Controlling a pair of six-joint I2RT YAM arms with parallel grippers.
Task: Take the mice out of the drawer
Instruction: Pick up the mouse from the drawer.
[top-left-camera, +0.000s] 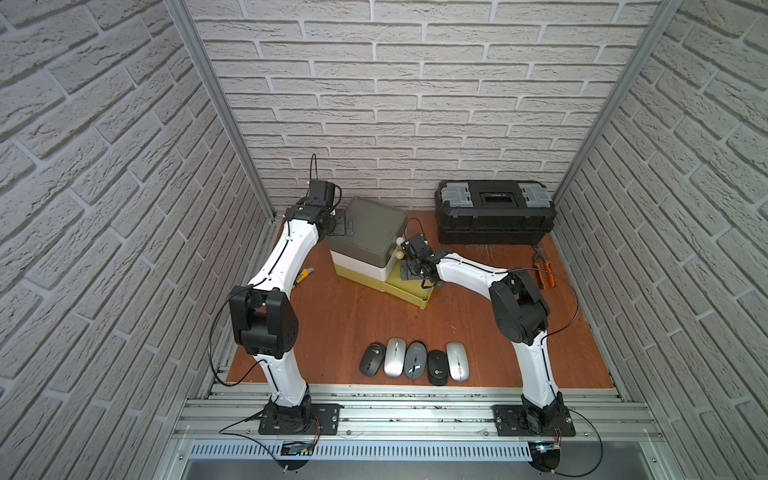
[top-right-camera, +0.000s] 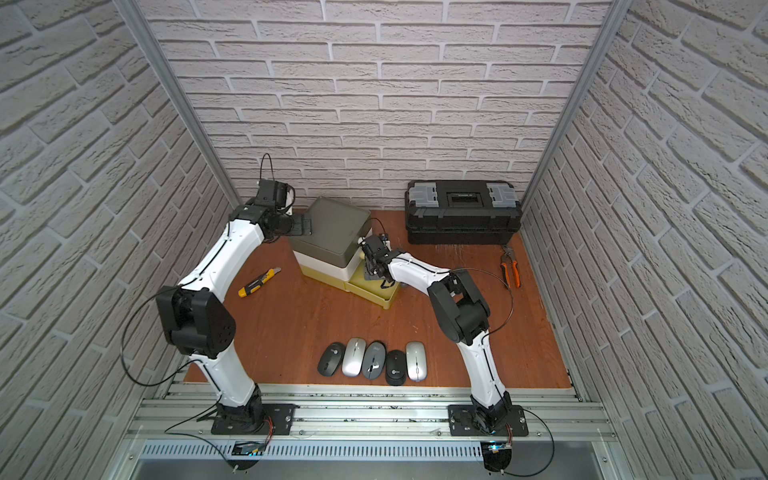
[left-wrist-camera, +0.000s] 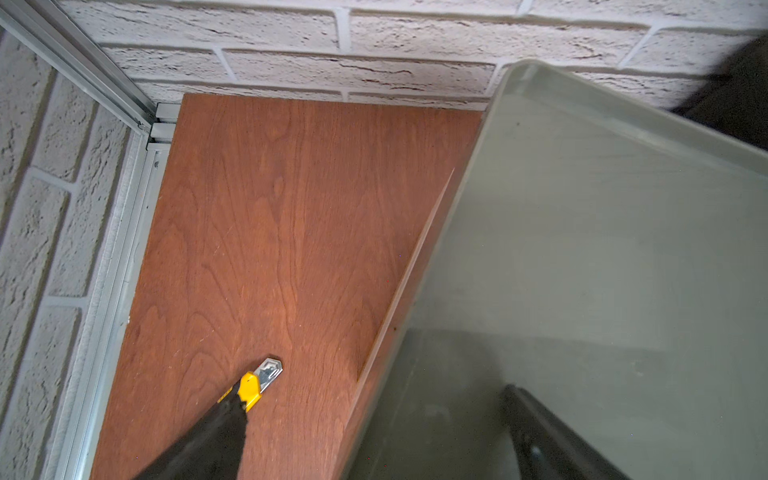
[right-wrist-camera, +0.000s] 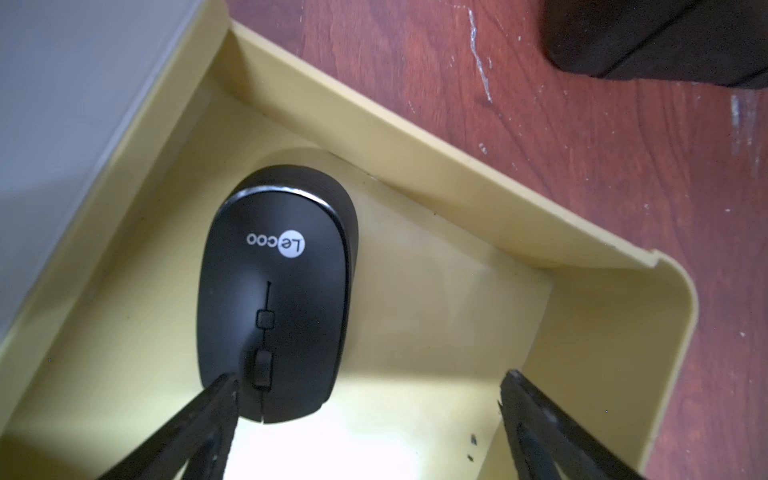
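Note:
A black mouse (right-wrist-camera: 278, 291) with a white round logo lies in the pulled-out yellow bottom drawer (right-wrist-camera: 457, 166) of a stacked drawer unit (top-left-camera: 374, 224). My right gripper (right-wrist-camera: 368, 378) hangs open over that drawer. One of its fingers (right-wrist-camera: 208, 415) overlaps the mouse's front edge and the other stands far to the side. In both top views the right gripper (top-left-camera: 409, 270) hides this mouse. Several more mice (top-left-camera: 415, 360), black, silver and grey, lie in a row near the table's front edge. My left gripper (top-left-camera: 343, 226) is open over the unit's top left edge.
A black toolbox (top-left-camera: 494, 212) stands at the back right, with orange-handled pliers (top-left-camera: 544, 270) in front of it. A yellow-black utility knife (top-right-camera: 258, 282) lies on the wooden table left of the drawer unit. Brick walls enclose three sides.

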